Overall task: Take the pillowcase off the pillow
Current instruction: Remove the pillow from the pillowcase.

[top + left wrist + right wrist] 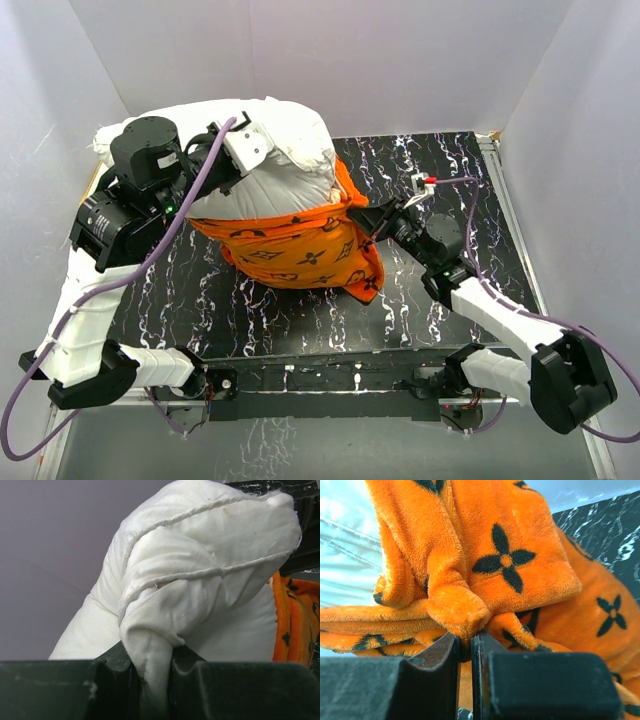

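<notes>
The white pillow point(285, 150) is lifted off the table at the back left, its upper half bare. The orange pillowcase point(300, 250) with dark brown motifs covers only its lower half and sags onto the table. My left gripper point(228, 172) is shut on a bunched fold of the pillow point(200, 580); in the left wrist view the white fabric is pinched between the jaws of that gripper point(152, 680), with the pillowcase point(295, 620) at the right edge. My right gripper point(362, 215) is shut on the pillowcase's right edge; a plush fold point(457, 612) sits in that gripper point(465, 647).
The black marbled table point(450, 160) is boxed in by white walls on the left, back and right. Purple cables point(190, 200) run along both arms. The arm bases stand on a rail point(330, 380) at the near edge.
</notes>
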Robot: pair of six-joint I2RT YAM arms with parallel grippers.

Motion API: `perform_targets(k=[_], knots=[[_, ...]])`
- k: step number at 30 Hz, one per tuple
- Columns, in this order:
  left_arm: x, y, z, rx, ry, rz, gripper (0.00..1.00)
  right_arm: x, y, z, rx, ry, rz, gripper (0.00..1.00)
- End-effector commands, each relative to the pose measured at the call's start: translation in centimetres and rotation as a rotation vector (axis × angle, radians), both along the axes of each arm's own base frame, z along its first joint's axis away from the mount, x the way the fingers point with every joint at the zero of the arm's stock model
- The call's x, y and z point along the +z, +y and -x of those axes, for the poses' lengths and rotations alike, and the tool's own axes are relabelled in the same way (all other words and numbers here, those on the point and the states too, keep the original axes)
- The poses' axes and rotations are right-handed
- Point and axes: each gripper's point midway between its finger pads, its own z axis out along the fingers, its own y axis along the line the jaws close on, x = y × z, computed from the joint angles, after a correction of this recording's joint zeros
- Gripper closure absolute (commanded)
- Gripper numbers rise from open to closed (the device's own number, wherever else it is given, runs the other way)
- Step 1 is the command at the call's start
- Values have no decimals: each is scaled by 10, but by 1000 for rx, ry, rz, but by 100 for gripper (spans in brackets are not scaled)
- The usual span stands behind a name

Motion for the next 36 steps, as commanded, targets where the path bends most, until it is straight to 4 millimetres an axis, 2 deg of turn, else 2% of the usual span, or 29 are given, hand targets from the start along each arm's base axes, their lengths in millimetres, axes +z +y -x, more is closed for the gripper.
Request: perform_targets(k=[1, 2, 3, 4, 6, 7, 9, 12, 13, 16, 18, 20, 23, 28, 29, 32, 34, 35, 36], knots=[[116, 69, 12, 247, -379, 190, 100, -124, -62, 5, -197, 329, 403, 92], [118, 68, 12, 245, -384, 195, 100, -106, -64, 0, -204, 283, 421, 91], [117, 66, 12, 236, -380, 195, 100, -78, -62, -4, -198, 210, 423, 85], [114, 62, 11, 219, -366, 192, 100, -49, -60, -7, -191, 124, 425, 71], [104, 53, 12, 176, -315, 187, 100, 18, -56, -10, -179, -66, 409, 51], [98, 47, 12, 152, -281, 189, 100, 64, -51, -10, -163, -176, 388, 43], [81, 35, 13, 104, -210, 189, 100, 126, -42, -5, -116, -332, 385, 30], [57, 17, 16, 29, -99, 201, 100, 195, -25, 9, -28, -519, 370, 7], [50, 12, 17, 7, -68, 198, 100, 214, -18, 13, -1, -576, 366, 2], [36, -2, 18, -43, 6, 207, 100, 255, 5, 25, 76, -715, 358, 2], [33, -10, 19, -72, 36, 220, 100, 273, 25, 35, 146, -792, 348, 2], [31, -17, 19, -98, 62, 227, 100, 281, 47, 44, 216, -859, 357, 2], [30, -24, 20, -127, 93, 233, 100, 272, 80, 52, 320, -905, 411, 2], [26, -29, 18, -146, 106, 220, 100, 250, 120, 66, 495, -930, 438, 2], [23, -31, 18, -150, 112, 217, 100, 247, 126, 63, 486, -924, 446, 2], [22, -33, 21, -173, 123, 220, 100, 242, 130, 37, 380, -882, 472, 3], [24, -32, 23, -171, 124, 228, 100, 242, 126, 14, 271, -843, 497, 18], [26, -31, 23, -163, 123, 233, 91, 241, 122, 5, 229, -824, 504, 31], [28, -27, 23, -142, 123, 234, 65, 239, 116, -5, 195, -802, 508, 45]])
